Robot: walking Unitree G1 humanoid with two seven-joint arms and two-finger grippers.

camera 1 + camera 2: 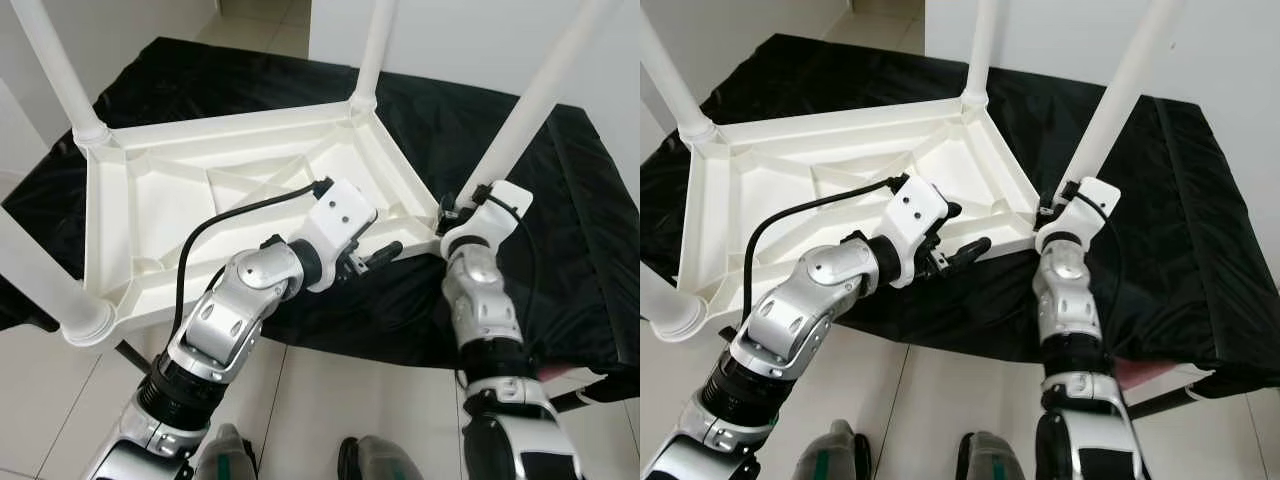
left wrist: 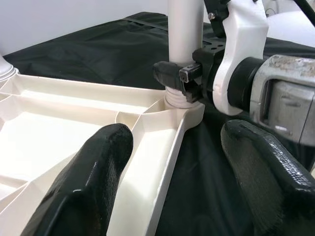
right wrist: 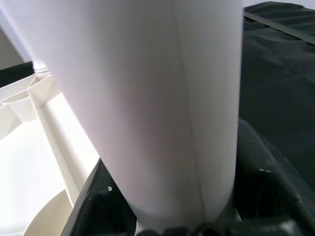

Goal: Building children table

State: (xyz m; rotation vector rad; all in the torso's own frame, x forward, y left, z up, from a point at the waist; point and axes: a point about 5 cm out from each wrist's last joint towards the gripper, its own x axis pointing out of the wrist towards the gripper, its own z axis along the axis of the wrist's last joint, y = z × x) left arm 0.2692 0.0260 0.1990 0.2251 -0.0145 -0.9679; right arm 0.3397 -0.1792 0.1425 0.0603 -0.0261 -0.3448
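The right gripper (image 1: 452, 212) grips the white leg (image 1: 528, 110); at its 9 o'clock, the left gripper (image 1: 380, 256) is open over the tabletop (image 1: 150, 210) rim.

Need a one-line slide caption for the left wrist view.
Left gripper open over the tabletop rim, facing the right gripper clamped on the corner leg.

My left gripper (image 2: 172, 182) straddles the tabletop's rim (image 2: 167, 147) with fingers spread — ahead, the near-right leg (image 2: 186, 44) and my right gripper (image 1: 452, 213) clamped around it block the way; black cloth (image 1: 580, 200) beyond lies free.
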